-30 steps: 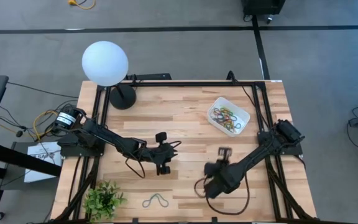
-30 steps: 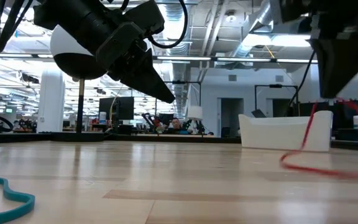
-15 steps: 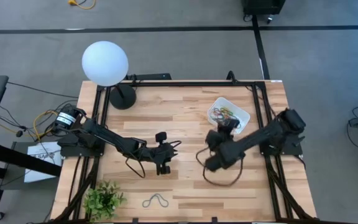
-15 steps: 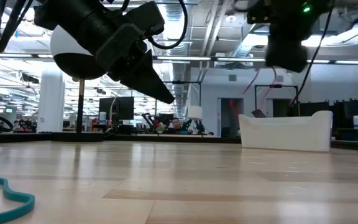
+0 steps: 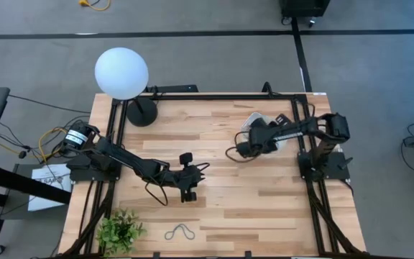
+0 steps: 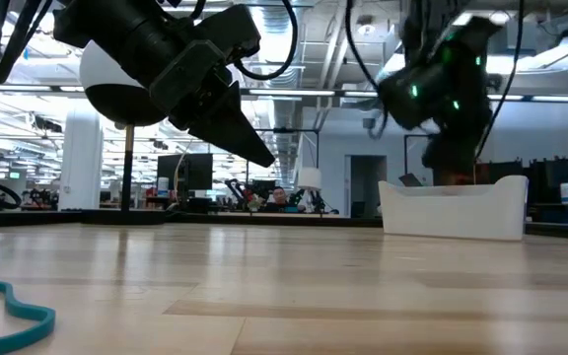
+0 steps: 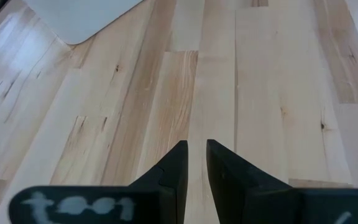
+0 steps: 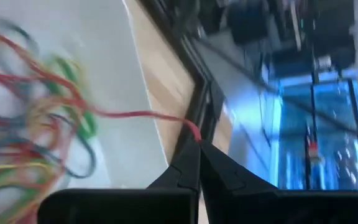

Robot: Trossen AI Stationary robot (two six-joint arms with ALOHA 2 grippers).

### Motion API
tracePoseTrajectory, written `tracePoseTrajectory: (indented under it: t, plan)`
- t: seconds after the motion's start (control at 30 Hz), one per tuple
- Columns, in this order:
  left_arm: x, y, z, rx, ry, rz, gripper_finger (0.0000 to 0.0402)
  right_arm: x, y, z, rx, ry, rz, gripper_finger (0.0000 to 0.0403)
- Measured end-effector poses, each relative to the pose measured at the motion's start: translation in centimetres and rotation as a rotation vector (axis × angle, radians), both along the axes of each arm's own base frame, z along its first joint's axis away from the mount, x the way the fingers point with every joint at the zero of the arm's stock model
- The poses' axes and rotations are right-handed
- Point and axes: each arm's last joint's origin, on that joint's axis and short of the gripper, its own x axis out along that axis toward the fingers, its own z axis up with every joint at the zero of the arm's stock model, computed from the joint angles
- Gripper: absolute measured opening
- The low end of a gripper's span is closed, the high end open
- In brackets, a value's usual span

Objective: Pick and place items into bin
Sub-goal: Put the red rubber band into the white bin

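The white bin [image 5: 284,139] stands at the table's far right and holds several coloured rubber bands [image 8: 23,143]. My right gripper [image 5: 262,126] hangs over the bin [image 6: 452,209], shut on a red band [image 8: 135,114]. My left gripper [image 5: 188,193] hovers over mid-table, its fingers [image 7: 196,158] a narrow gap apart with nothing between them. One grey-blue band [image 5: 180,232] lies flat on the wood near the front edge, also seen in the low view [image 6: 8,308]. My right gripper pinches one end of the red band [image 8: 193,132] between its two fingertips. The fingers slant down over the bin. From the fingertips the band runs across the bin's floor [image 8: 114,56] toward the pile of bands, where its other end blurs in among them.
A white globe lamp [image 5: 121,72] stands at the far left corner and a small green plant [image 5: 119,232] at the near left corner. Black frame rails [image 5: 304,122] run along the table's sides, one just beside the bin. Bare wood lies between the arms.
My right gripper has swung from near the front edge toward the far right, to above the bin, rolling as it went and staying shut. The red band, then trailing on the table, has been lifted clear and carried over the bin.
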Motion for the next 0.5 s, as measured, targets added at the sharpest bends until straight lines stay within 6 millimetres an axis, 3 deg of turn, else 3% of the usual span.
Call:
tracePoseTrajectory:
  t: [0.23,0.5]
  plan:
    - [0.0,0.0,0.0,0.0,-0.002,-0.002,0.005,-1.8,-2.2,-2.1,0.028,-0.006,-0.12,0.0]
    - [0.0,0.0,0.0,0.005,-0.003,-0.005,0.005,-1.5,-2.1,-2.6,0.009,-0.089,-0.133,0.0018]
